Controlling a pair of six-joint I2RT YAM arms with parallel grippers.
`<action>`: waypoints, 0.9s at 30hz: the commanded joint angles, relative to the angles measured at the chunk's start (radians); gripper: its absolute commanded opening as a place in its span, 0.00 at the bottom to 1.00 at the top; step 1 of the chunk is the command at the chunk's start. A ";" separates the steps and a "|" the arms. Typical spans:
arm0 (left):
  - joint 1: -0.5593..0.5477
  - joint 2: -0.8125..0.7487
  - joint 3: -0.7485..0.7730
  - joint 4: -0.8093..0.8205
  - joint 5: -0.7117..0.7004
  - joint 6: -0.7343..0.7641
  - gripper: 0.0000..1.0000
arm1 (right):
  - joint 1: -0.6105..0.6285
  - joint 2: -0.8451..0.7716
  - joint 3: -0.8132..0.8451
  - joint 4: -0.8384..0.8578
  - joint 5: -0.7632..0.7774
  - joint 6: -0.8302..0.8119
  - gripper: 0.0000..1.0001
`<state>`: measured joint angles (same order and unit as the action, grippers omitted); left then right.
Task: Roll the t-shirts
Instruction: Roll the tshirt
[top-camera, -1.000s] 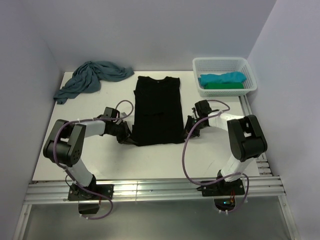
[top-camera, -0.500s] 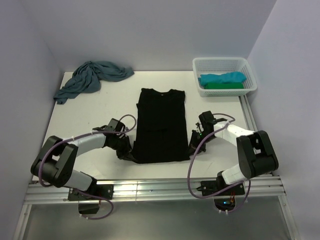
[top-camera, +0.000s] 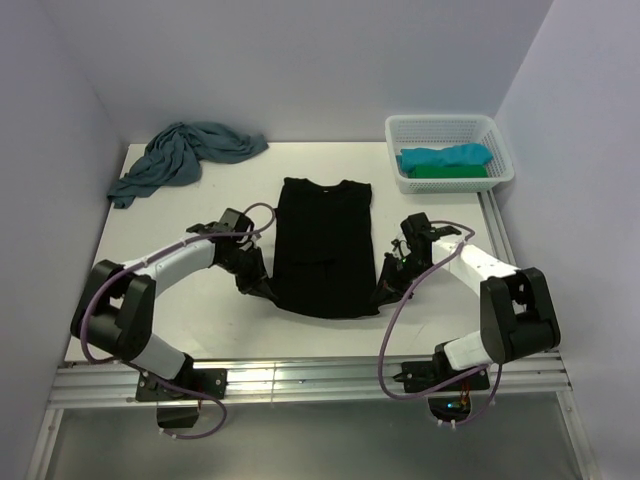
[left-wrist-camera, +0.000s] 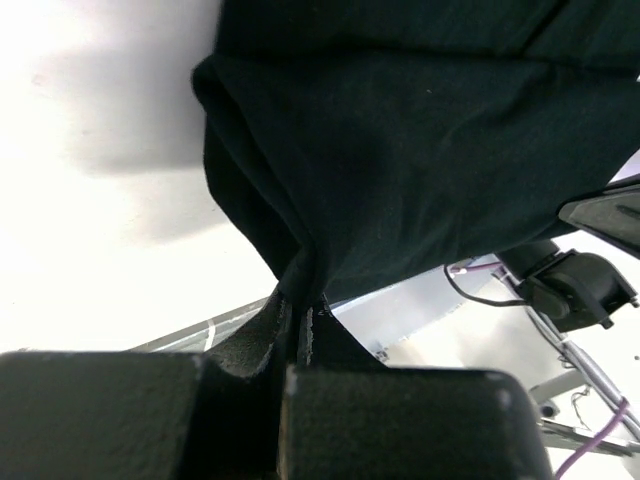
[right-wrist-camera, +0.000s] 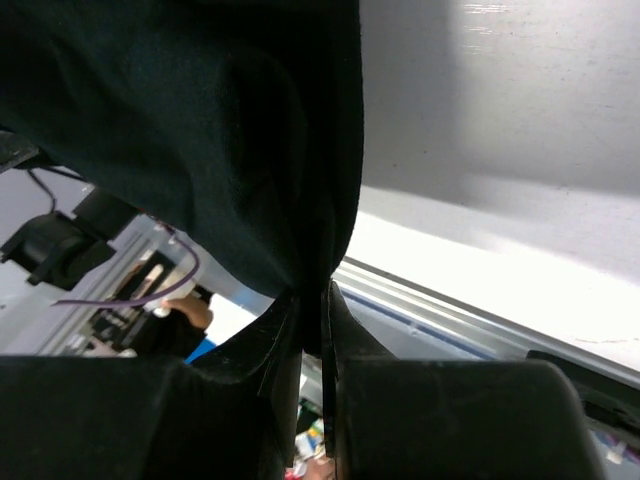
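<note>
The black t-shirt (top-camera: 323, 240) lies folded lengthwise in the middle of the table, collar at the far end. My left gripper (top-camera: 262, 287) is shut on its near-left hem corner, and the black cloth (left-wrist-camera: 400, 150) hangs from the pinched jaws in the left wrist view. My right gripper (top-camera: 384, 290) is shut on the near-right hem corner, the cloth (right-wrist-camera: 200, 130) bunching into its jaws. The near hem is lifted off the table between them. A dusty-blue t-shirt (top-camera: 185, 155) lies crumpled at the far left. Turquoise (top-camera: 445, 157) and green (top-camera: 450, 171) t-shirts sit rolled in the basket.
The white mesh basket (top-camera: 446, 127) stands at the far right corner. The table's (top-camera: 180, 330) near edge meets aluminium rails (top-camera: 300, 378) by the arm bases. Walls close in on the left, back and right.
Both grippers have raised the shirt's near hem and carried it a little away from the near edge, after first dragging the whole shirt nearer. The collar end stays flat.
</note>
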<state>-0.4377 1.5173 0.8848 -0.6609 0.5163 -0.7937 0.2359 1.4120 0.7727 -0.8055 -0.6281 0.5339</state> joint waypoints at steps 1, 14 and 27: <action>0.037 0.023 0.043 -0.026 0.051 0.033 0.00 | -0.026 0.022 0.036 -0.046 -0.067 -0.003 0.00; 0.157 0.173 0.221 -0.077 0.131 0.094 0.00 | -0.148 0.151 0.115 -0.035 -0.217 0.027 0.00; 0.208 0.369 0.374 -0.066 0.244 0.053 0.01 | -0.228 0.332 0.246 0.020 -0.297 0.176 0.00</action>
<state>-0.2436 1.8595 1.2110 -0.7372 0.7120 -0.7269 0.0177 1.7256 0.9722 -0.8120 -0.8829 0.6449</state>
